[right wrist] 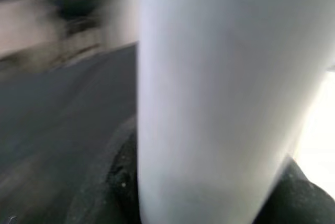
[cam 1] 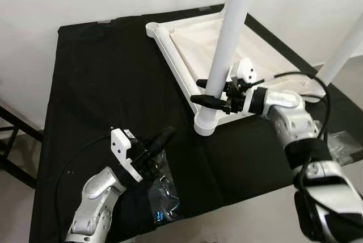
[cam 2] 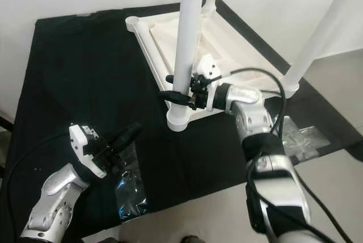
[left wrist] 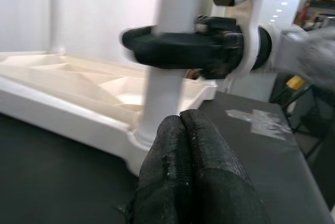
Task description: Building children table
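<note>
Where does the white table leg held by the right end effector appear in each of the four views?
Left eye view: white table leg, upper centre, standing in the tabletop's near corner socket.
Right eye view: leg, centre-left of the top.
Left wrist view: leg, centre, behind the shut left end effector.
Right wrist view: leg, very close up.
Shared landmark: right end effector clamped on the leg.

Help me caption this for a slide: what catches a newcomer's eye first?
The white table leg standing in the near corner socket of the upturned white tabletop, with the right claw closed around it low down. Nearer the robot, the left claw, shut, is down by a clear plastic bag on the black cloth.
</note>
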You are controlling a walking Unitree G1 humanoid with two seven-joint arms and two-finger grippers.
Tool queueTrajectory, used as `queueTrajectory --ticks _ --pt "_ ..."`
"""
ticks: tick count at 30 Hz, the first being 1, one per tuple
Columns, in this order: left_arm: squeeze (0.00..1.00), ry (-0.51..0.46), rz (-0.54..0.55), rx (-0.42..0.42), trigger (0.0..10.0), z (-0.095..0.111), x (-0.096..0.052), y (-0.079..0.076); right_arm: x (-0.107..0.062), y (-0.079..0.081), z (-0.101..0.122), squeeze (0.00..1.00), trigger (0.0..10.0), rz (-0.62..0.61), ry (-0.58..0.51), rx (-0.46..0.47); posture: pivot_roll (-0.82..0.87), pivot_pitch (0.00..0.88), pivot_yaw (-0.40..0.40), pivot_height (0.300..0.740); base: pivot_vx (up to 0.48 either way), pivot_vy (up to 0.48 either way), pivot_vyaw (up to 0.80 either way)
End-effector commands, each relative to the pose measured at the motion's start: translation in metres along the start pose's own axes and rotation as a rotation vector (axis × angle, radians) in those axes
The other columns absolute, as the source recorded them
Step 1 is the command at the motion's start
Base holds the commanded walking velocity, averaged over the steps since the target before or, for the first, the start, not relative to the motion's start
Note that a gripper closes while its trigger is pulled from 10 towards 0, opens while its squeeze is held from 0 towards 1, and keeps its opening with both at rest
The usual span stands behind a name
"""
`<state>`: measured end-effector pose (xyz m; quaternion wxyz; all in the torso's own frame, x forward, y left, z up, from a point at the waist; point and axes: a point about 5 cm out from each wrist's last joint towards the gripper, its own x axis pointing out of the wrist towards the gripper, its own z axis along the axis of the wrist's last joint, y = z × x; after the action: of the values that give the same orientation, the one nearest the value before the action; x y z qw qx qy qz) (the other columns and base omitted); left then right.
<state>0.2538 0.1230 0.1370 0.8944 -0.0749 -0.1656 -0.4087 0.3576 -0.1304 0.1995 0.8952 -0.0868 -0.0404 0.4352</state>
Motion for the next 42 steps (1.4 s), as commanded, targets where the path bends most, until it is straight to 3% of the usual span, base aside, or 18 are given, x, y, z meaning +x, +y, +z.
queueTrajectory --ticks 1,2,3,5,11,12,13,14,15,16,25,26,28,37,38,39,40,42 --pt "0.0 0.005 -0.011 -0.004 10.0 -0.001 -0.001 -0.003 0.001 0.014 -0.043 0.0 0.0 -0.145 0.208 0.032 0.02 0.154 -0.047 0.74 0.0 0.0 0.0" --pt "0.0 0.005 -0.011 -0.004 10.0 0.0 -0.001 -0.002 0.009 0.045 -0.055 0.0 0.0 -0.268 0.219 0.142 0.03 0.161 -0.041 0.74 0.0 0.0 0.0" --pt "0.0 0.005 -0.011 -0.004 10.0 0.0 -0.001 -0.002 0.009 0.045 -0.055 0.0 0.0 -0.268 0.219 0.142 0.03 0.161 -0.041 0.74 0.0 0.0 0.0" --pt "0.0 0.013 -0.014 0.0 10.0 -0.001 -0.002 -0.001 0.021 0.089 -0.056 0.0 0.0 -0.327 0.227 0.167 0.02 0.136 -0.026 0.74 0.0 0.0 0.0" --pt "0.0 0.016 -0.015 -0.011 10.0 -0.004 -0.001 0.0 0.025 0.08 -0.053 0.0 0.0 -0.312 0.257 0.079 0.02 0.122 -0.037 0.74 0.0 0.0 0.0" --pt "0.0 0.014 -0.011 -0.008 10.0 -0.004 -0.001 0.0 0.025 0.078 -0.052 0.0 3.1 -0.324 0.269 0.068 0.03 0.119 -0.039 0.74 0.0 0.0 0.0" --pt "0.0 0.014 -0.011 -0.008 10.0 -0.004 -0.001 0.0 0.025 0.078 -0.052 0.0 3.1 -0.324 0.269 0.068 0.03 0.119 -0.039 0.74 0.0 0.0 0.0" --pt "0.0 0.013 -0.007 -0.005 10.0 -0.004 -0.001 0.0 0.025 0.075 -0.051 0.0 10.0 -0.344 0.283 0.053 0.03 0.119 -0.039 0.74 0.0 0.0 0.0" --pt "0.0 0.013 -0.007 -0.005 10.0 -0.004 -0.001 0.0 0.025 0.075 -0.051 0.0 10.0 -0.344 0.283 0.053 0.03 0.119 -0.039 0.74 0.0 0.0 0.0" --pt "0.0 0.014 -0.006 -0.003 10.0 -0.004 -0.001 0.001 0.025 0.073 -0.049 1.0 10.0 -0.35 0.29 0.04 0.03 0.119 -0.037 0.74 0.0 0.0 0.0" --pt "0.0 0.014 -0.013 -0.006 10.0 -0.004 0.0 0.001 0.029 0.054 -0.019 1.0 10.0 -0.295 0.208 0.001 0.02 0.126 -0.03 0.74 0.0 0.0 0.0" --pt "0.0 0.012 -0.012 -0.006 10.0 -0.004 0.001 0.001 0.03 0.048 -0.01 0.0 10.0 -0.211 0.169 -0.052 0.02 0.128 -0.037 0.74 0.0 0.0 0.0" --pt "0.0 0.007 -0.009 -0.007 10.0 -0.004 0.002 0.0 0.028 0.026 0.0 0.0 10.0 -0.097 0.163 -0.128 0.02 0.128 -0.04 0.74 0.0 0.0 0.0" --pt "0.0 0.002 -0.008 -0.01 10.0 -0.003 0.003 -0.001 0.025 0.01 0.013 0.0 10.0 0.193 0.122 -0.131 0.03 0.128 -0.039 0.74 0.0 0.0 0.0" --pt "0.0 0.001 -0.009 -0.011 10.0 -0.003 0.002 -0.002 0.026 0.003 0.018 0.0 8.0 0.238 0.096 -0.08 0.04 0.13 -0.039 0.74 0.0 0.0 0.0" --pt "0.0 0.001 -0.009 -0.011 10.0 -0.003 0.002 -0.002 0.026 0.003 0.018 0.0 8.0 0.238 0.096 -0.08 0.04 0.13 -0.039 0.74 0.0 0.0 0.0" --pt "0.0 0.001 -0.009 -0.011 10.0 -0.003 0.002 -0.002 0.026 0.0 0.02 0.0 6.2 0.249 0.086 -0.067 0.04 0.13 -0.04 0.74 0.0 0.0 0.0" --pt "0.0 0.001 -0.009 -0.011 10.0 -0.003 0.002 -0.002 0.025 -0.005 0.02 0.0 0.0 0.26 0.077 -0.026 0.04 0.13 -0.04 0.74 0.0 0.0 0.0"
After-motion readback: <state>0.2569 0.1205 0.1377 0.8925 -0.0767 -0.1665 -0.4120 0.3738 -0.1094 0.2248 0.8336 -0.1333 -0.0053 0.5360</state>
